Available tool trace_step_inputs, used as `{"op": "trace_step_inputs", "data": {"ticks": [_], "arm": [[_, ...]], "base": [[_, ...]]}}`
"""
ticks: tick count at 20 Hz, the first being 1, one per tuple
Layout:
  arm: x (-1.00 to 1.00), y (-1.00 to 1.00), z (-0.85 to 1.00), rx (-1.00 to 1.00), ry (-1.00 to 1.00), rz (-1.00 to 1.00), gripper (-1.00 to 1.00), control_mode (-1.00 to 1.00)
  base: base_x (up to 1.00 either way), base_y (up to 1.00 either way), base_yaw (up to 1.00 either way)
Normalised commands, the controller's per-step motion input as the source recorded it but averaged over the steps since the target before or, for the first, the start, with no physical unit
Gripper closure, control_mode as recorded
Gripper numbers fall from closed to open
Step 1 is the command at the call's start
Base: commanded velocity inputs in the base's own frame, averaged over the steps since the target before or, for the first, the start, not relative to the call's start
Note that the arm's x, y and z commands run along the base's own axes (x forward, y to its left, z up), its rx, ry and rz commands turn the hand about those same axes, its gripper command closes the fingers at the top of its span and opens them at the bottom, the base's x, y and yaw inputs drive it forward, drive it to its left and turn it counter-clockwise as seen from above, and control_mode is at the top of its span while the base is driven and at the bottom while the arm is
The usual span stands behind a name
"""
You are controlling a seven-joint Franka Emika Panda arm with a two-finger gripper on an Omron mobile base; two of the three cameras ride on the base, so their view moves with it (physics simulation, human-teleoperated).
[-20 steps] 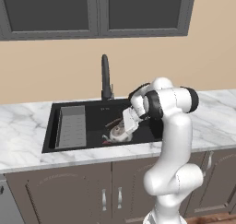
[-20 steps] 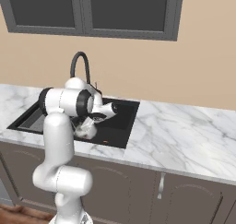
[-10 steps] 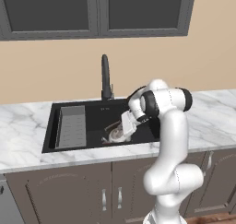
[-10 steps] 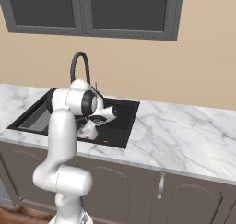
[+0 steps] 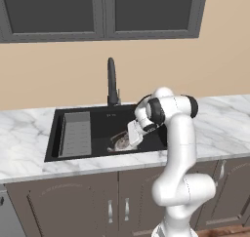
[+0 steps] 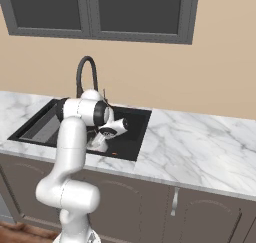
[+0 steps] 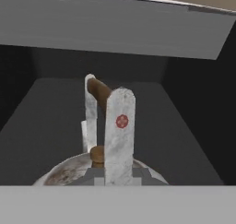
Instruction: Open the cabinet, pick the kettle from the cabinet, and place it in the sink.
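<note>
1. The pincer (image 7: 103,126) is clamped on the white upright strap of the kettle (image 5: 121,142), low in the middle of the hand view.
2. The kettle sits down inside the sink (image 5: 100,119), at the centre of the left base view.
3. A ribbed tray (image 5: 75,133) lies at the basin's left end, well apart from the kettle.
4. The faucet (image 5: 113,82) rises behind the basin, above the kettle.
5. White marble counter (image 6: 200,147) spreads across the right of the right base view.
6. Grey glass cabinets (image 5: 102,11) fill the top edge.
</note>
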Motion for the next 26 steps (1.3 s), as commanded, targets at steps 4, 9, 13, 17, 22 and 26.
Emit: {"op": "trace_step_inputs", "data": {"ticks": [4,9,13,17,22,26], "arm": [[0.2,0.0,-0.31,0.0,0.0,0.0,1.0,-1.0],[0.21,0.0,-0.25,0.0,0.0,0.0,1.0,-1.0],[0.24,-0.03,-0.2,0.0,0.0,0.01,1.0,-1.0],[0.03,-0.02,-0.27,0.0,0.0,0.02,1.0,-1.0],[-0.14,-0.06,-0.38,-0.01,0.0,0.04,-1.0,-1.0],[-0.14,-0.09,-0.28,0.0,-0.01,0.02,-1.0,-1.0]], "base": [[0.0,0.0,0.0],[0.0,0.0,0.0],[0.0,0.0,0.0],[0.0,0.0,0.0],[0.0,0.0,0.0],[0.0,0.0,0.0]]}}
